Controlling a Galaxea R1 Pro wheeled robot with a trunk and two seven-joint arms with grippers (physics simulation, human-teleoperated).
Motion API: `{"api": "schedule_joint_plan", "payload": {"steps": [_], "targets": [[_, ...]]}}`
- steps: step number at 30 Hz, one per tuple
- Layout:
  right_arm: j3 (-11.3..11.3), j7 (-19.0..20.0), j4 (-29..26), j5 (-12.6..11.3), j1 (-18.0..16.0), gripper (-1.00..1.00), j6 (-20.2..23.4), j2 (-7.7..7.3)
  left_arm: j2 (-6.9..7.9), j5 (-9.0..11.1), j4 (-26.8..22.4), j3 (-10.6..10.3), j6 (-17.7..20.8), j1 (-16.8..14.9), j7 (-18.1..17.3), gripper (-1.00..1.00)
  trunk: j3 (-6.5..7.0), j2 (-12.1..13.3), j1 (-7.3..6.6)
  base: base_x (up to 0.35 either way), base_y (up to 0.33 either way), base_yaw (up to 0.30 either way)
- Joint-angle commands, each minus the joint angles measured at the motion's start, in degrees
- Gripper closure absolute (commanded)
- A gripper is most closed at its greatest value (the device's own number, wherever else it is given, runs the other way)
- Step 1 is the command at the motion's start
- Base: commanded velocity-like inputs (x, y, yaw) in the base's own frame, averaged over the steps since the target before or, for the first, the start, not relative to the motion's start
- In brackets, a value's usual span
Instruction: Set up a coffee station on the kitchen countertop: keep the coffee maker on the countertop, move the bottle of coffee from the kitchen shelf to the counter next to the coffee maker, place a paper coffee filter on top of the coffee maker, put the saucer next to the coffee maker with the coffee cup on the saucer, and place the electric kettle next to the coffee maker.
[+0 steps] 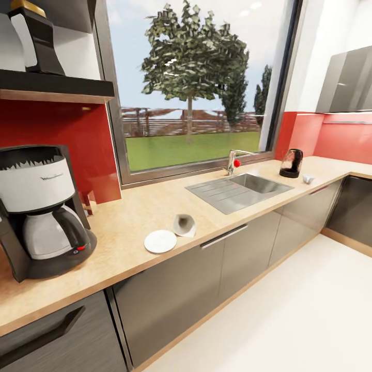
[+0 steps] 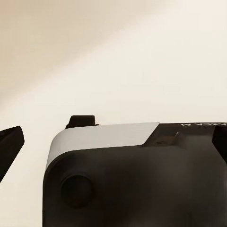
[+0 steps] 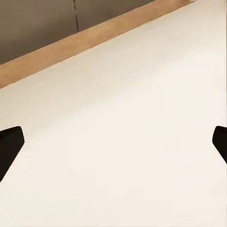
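Plainly, both grippers are spread and carry nothing: the left gripper shows dark fingertips wide apart at the edges of its wrist view, above a pale floor and a dark rounded robot part with a grey band; the right gripper is likewise spread over bare cream floor, with a wooden plinth strip and grey cabinet fronts beyond.

Outward, in the head view, the bench is a matte, light wood-grain top. The coffee maker already stands on it at the near left, glossy black with a white upper housing, a silvery carafe and a small red switch. The saucer, a flat white disc, lies near the front edge, and the paper coffee filter, a crumpled white cone on its side, touches or nearly touches it. The electric kettle, dark glass and rounded, sits far off beyond the steel sink; a small pale object near it may be the cup, too small to tell. A dark, gold-capped thing, likely the bottle of coffee, is on the kitchen shelf.

By my judgement, only the coffee maker's placing is done; bottle, filter, saucer, cup and kettle all remain.
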Motion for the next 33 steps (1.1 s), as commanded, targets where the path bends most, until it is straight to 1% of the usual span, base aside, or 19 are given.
{"api": "schedule_joint_plan", "payload": {"steps": [1,5,8,11,12,14,17,20,23,24,27,28,29,30,31,33], "targets": [[-0.8,0.0,-3.5,0.0,0.0,-1.00,-0.4,-0.04,-0.01,0.0,-0.1,0.0,-0.1,0.0,0.0,-1.00,-0.05,0.0,0.00,0.000,0.000,0.000],[-3.1,-0.1,-10.5,0.0,0.0,-1.00,-0.1,-0.07,0.01,-0.1,-0.1,0.0,-0.1,0.0,0.1,-1.00,-0.05,0.0,0.00,0.000,0.000,0.000],[-4.9,-0.1,-16.1,0.1,0.0,-1.00,2.4,-0.05,0.00,-0.1,-0.1,0.0,-0.1,0.0,0.1,-1.00,-0.05,0.0,0.00,0.000,0.000,0.000],[-7.6,-0.1,-22.5,0.1,0.0,-1.00,7.1,-0.04,0.00,-0.1,-0.1,0.0,-0.1,0.0,0.1,-1.00,-0.05,0.0,0.00,0.000,0.000,0.000],[-9.9,-0.1,-27.4,0.2,0.1,-1.00,10.7,0.02,-0.01,-0.1,-0.1,-0.1,-0.1,0.0,0.1,-1.00,-0.05,0.0,0.00,0.000,0.000,0.000],[-11.9,-0.1,-32.3,0.2,0.1,-1.00,14.3,0.08,-0.01,-0.1,-0.1,-0.1,-0.1,0.0,0.1,-1.00,-0.05,0.0,0.00,0.000,0.000,0.000],[-13.8,-0.1,-39.8,0.2,0.1,-1.00,20.0,0.19,-0.01,0.0,-0.1,-0.2,-0.1,0.0,0.1,-1.00,-0.05,0.0,0.00,0.000,0.000,0.000],[-14.7,-0.1,-47.4,0.2,0.1,-1.00,25.4,0.39,-0.01,0.0,-0.2,-0.3,-0.1,0.0,0.1,-1.00,-0.05,0.0,0.00,0.000,0.000,0.000],[-14.9,-0.1,-54.1,0.1,0.1,-1.00,29.6,0.56,-0.01,0.0,-0.2,-0.3,-0.1,0.0,0.1,-1.00,-0.05,0.0,0.00,0.000,0.000,0.000],[-15.0,0.0,-57.6,0.1,0.1,-1.00,31.4,0.72,-0.01,0.0,-0.2,-0.3,-0.1,0.0,0.1,-1.00,-0.05,0.0,0.00,0.000,0.000,0.000],[-14.7,0.0,-61.6,0.0,-0.2,-1.00,33.0,1.40,-0.01,0.0,-0.2,-0.3,-0.1,0.0,0.1,-1.00,-0.05,0.0,0.00,0.000,0.000,0.000],[-14.2,0.0,-63.4,-0.1,-0.4,-1.00,33.6,1.95,-0.01,0.0,-0.2,-0.3,-0.1,0.0,0.0,-1.00,-0.05,0.0,0.00,0.000,0.000,0.000],[-11.4,0.0,-65.3,-0.1,-0.7,-1.00,34.1,2.74,0.03,0.0,-0.2,-0.3,-0.1,0.0,0.0,-1.00,-0.05,0.0,0.00,0.000,0.000,0.000],[-10.4,0.0,-65.6,-0.1,-0.9,-1.00,34.1,2.86,0.02,0.0,-0.2,-0.3,-0.1,0.0,0.0,-1.00,-0.05,0.0,0.00,0.000,0.000,0.000],[-8.7,0.0,-66.3,-0.1,-1.5,-1.00,34.2,3.02,0.04,0.0,-0.2,-0.3,-0.1,0.0,0.0,-1.00,-0.05,0.0,0.00,0.000,0.000,0.000],[-7.0,0.0,-67.1,-0.1,-2.7,-1.00,34.3,3.18,0.06,0.0,-0.2,-0.3,-0.2,0.0,0.0,-1.00,-0.05,0.0,0.00,0.000,0.000,0.000]]}}
